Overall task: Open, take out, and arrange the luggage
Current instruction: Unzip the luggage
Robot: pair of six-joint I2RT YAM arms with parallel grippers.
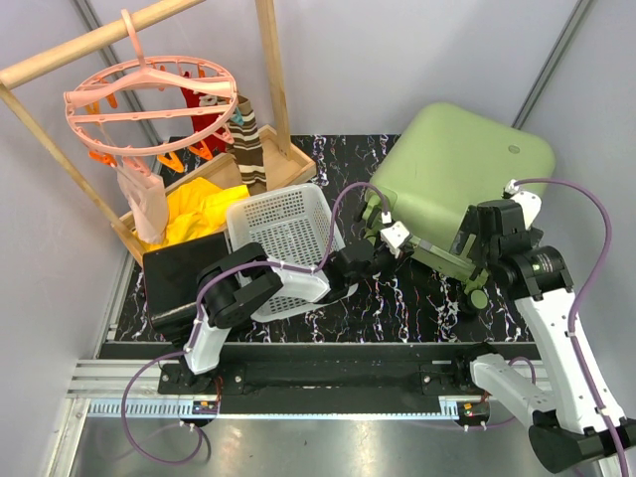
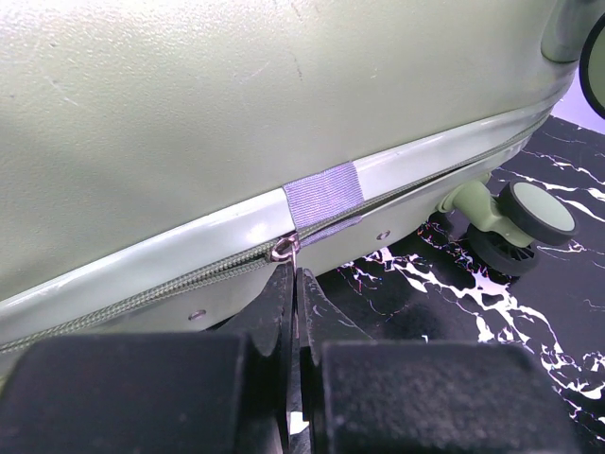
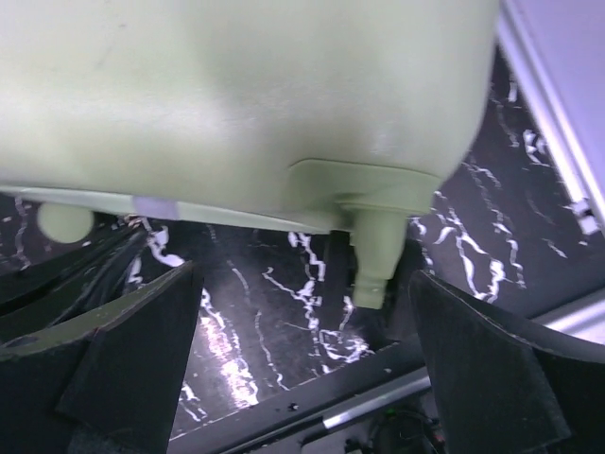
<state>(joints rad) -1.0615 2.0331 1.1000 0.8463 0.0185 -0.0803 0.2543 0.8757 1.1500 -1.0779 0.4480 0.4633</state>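
Observation:
The light-green luggage (image 1: 459, 164) lies closed at the back right of the marbled table. My left gripper (image 2: 295, 276) is shut on the metal zipper pull (image 2: 282, 250), which sits at the seam beside a grey strap (image 2: 324, 196). In the top view, this left gripper (image 1: 386, 246) reaches the case's near left edge. My right gripper (image 3: 302, 326) stands open at the near right corner, its fingers (image 3: 123, 350) on either side of a green wheel post (image 3: 374, 257) without touching it. From above, the right gripper (image 1: 469, 258) is at the case's front edge.
A white perforated basket (image 1: 283, 231) sits left of the luggage, with a black boxy case (image 1: 177, 276) beside it. Behind them stands a wooden rack (image 1: 273, 79) with a pink clip hanger (image 1: 149, 104) and yellow cloth (image 1: 199, 209). A dark wheel (image 2: 535, 219) sticks out near the seam.

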